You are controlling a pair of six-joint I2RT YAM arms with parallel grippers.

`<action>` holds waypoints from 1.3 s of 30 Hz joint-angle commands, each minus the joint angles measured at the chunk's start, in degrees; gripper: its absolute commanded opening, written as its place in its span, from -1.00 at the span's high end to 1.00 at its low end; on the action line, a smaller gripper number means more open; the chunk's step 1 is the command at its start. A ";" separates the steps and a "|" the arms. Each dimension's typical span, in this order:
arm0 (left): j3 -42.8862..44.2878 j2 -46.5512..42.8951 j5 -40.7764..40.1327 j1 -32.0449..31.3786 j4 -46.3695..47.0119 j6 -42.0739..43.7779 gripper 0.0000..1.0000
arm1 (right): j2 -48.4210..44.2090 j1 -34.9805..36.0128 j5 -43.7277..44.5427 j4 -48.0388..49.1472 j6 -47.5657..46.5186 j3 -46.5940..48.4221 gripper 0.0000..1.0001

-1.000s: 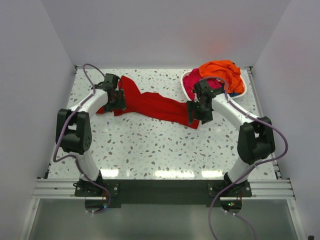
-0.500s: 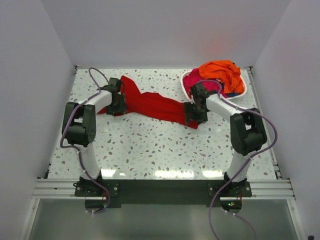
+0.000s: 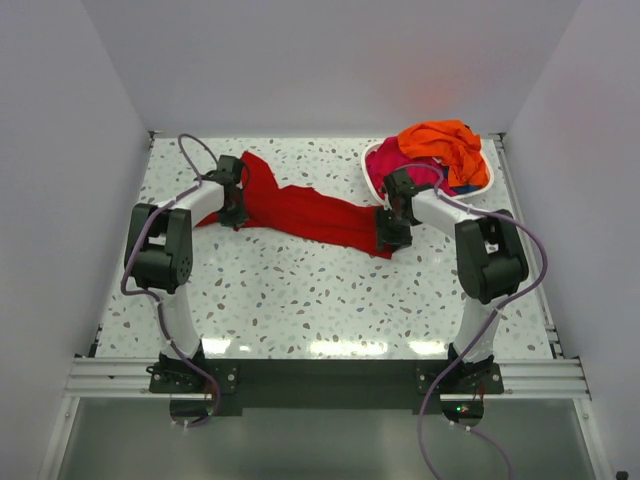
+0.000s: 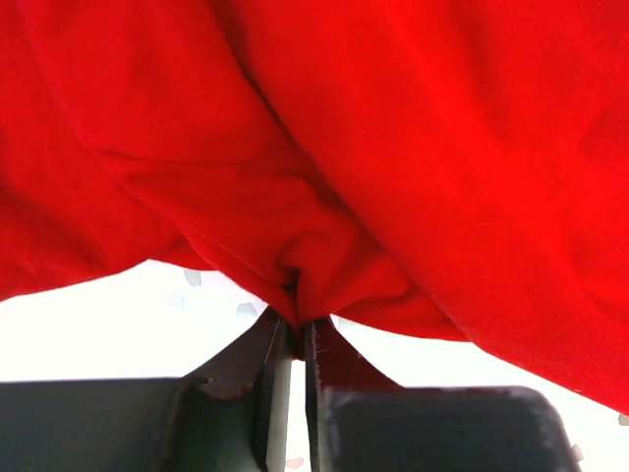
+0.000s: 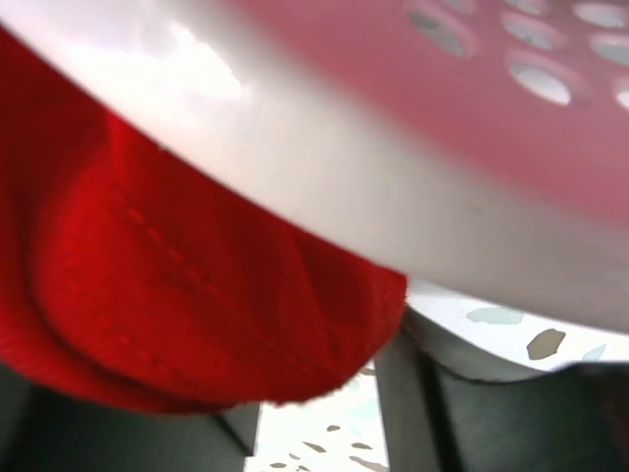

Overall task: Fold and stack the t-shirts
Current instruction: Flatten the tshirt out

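Two grippers sit at the deep red cloth t-shirt (image 3: 300, 212) stretched along the worktop's far edge. The left gripper (image 4: 295, 329) is pinched on its left end. The right gripper (image 3: 390, 232) is at its right end, near the white slatted plastic basket (image 5: 324, 187); it is still closing.

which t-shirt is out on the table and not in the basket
The deep red t-shirt, stretched across the table; the magenta-pink t-shirt and the orange t-shirt are heaped in the white basket.
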 commanded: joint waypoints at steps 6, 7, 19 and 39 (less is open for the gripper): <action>0.09 -7.48 1.30 0.34 -4.93 1.07 0.99 | 0.59 -0.13 -0.81 -3.11 0.01 1.03 0.98; 0.70 -8.37 1.82 0.25 -5.81 0.98 1.00 | -0.63 -0.13 -0.63 -4.35 0.01 1.39 1.00; 3.86 -21.12 2.36 0.42 -22.24 -0.86 1.00 | -14.96 -0.13 -2.47 -27.73 -2.62 8.59 1.00; 16.55 -5.82 1.82 6.93 -20.25 4.85 -0.51 | -0.64 -1.71 -0.89 -24.41 0.01 18.09 0.87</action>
